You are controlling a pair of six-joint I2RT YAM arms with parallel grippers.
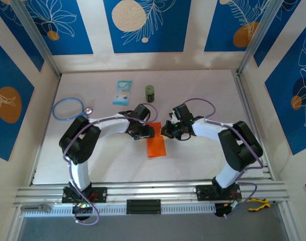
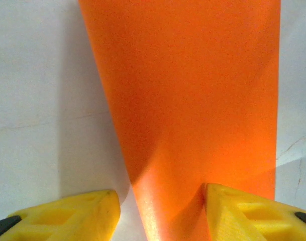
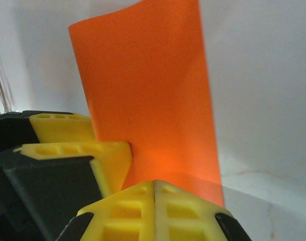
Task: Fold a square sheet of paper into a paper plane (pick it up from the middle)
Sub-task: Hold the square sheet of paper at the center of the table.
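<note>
Far back on the table (image 1: 203,90): light-blue packet (image 1: 122,92), green can (image 1: 150,93), blue cable loop (image 1: 68,108), all well apart from the work. Plain orange square sheet of paper (image 1: 156,145) lies mid-table as a narrow rectangle, far end curling up. Left gripper (image 2: 163,216) jaws apart, straddling it; right gripper (image 3: 154,211) jaws together at its edge.

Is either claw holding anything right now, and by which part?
The right claw, shut, holds nothing. The left claw stands open astride the orange sheet, not clamping.
</note>
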